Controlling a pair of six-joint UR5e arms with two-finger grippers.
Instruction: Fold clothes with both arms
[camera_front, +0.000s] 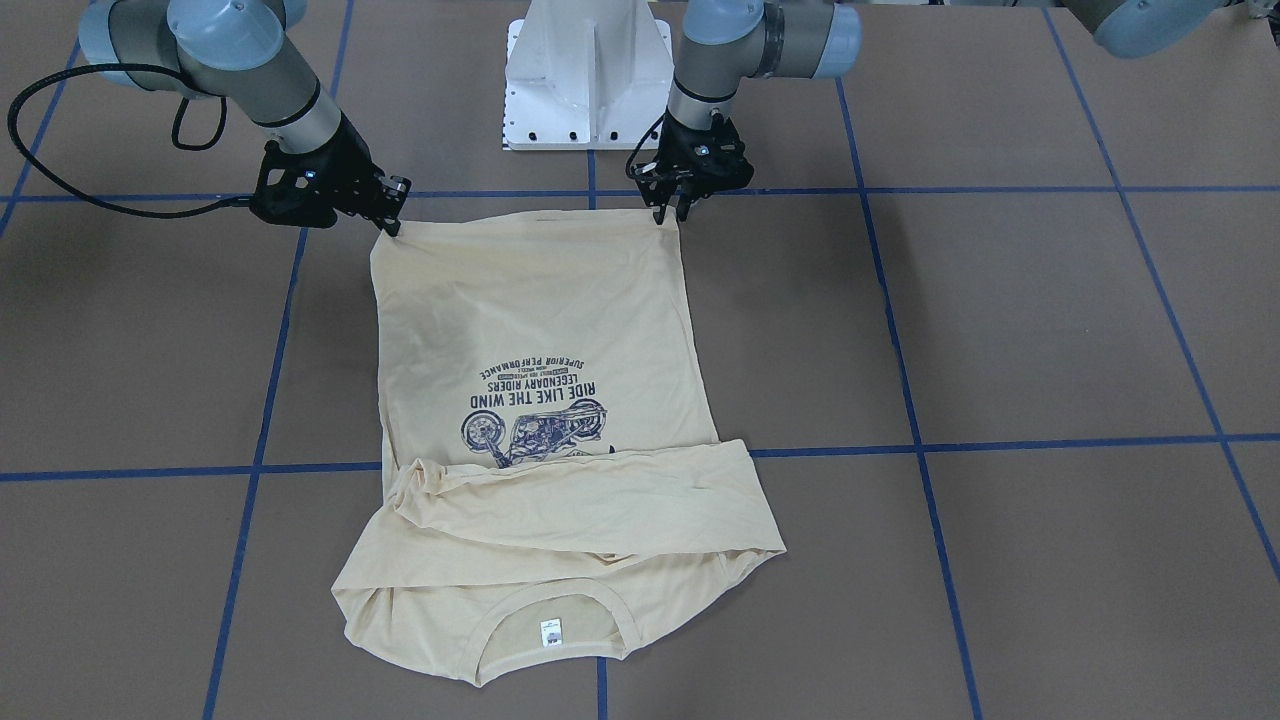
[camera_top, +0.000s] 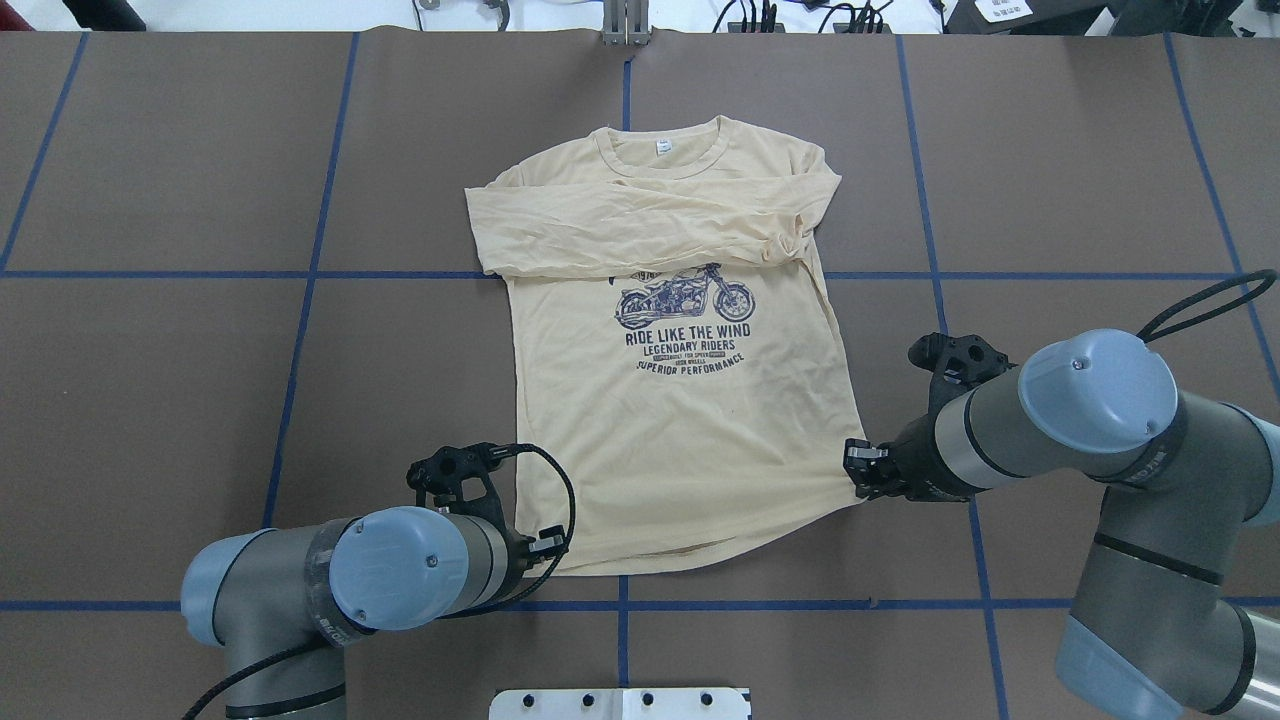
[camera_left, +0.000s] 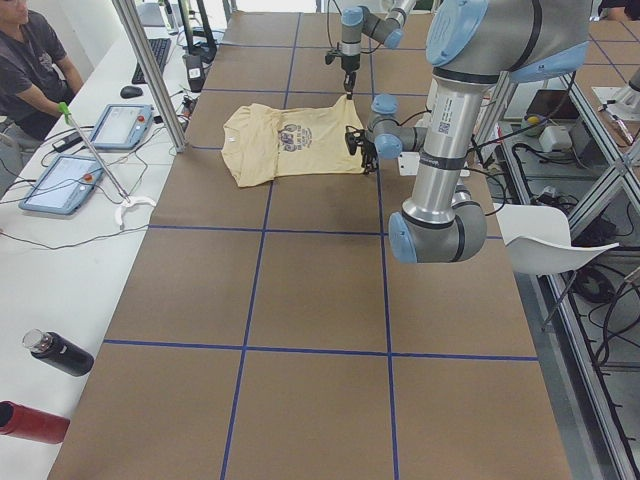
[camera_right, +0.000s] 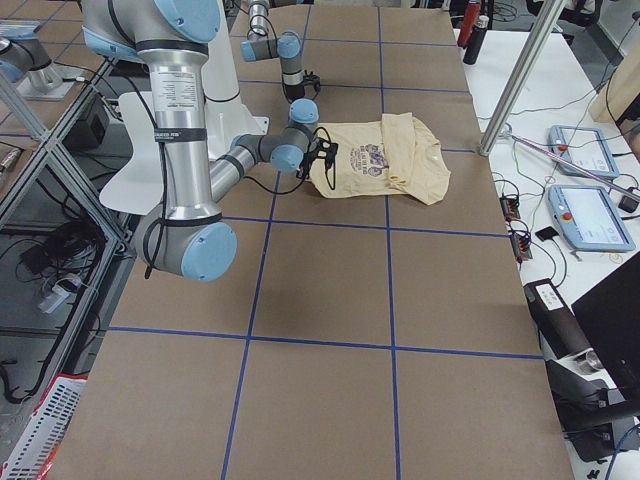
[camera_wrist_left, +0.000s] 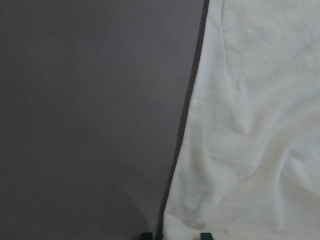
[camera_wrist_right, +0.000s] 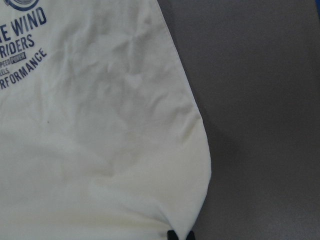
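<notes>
The pale cream-yellow shirt (camera_top: 680, 430) lies flat, print (camera_top: 685, 320) up, both sleeves folded across the chest and the neck tag (camera_top: 663, 147) at the far end. My left gripper (camera_top: 545, 545) is at the near hem corner on its side. In the left wrist view (camera_wrist_left: 175, 235) its fingertips stand apart with the corner between them. My right gripper (camera_top: 858, 480) is at the other hem corner. In the right wrist view (camera_wrist_right: 181, 235) its tips are pinched together on the cloth. In the front view the left gripper (camera_front: 672, 212) and right gripper (camera_front: 393, 225) touch the hem of the shirt (camera_front: 540, 300).
The white pedestal base (camera_front: 588, 70) stands just behind the hem. Blue tape lines cross the brown table (camera_top: 200, 400). In the exterior left view an operator (camera_left: 30, 70) sits beside tablets, a metal post (camera_left: 150, 70) and bottles (camera_left: 55, 352) at the table's edge.
</notes>
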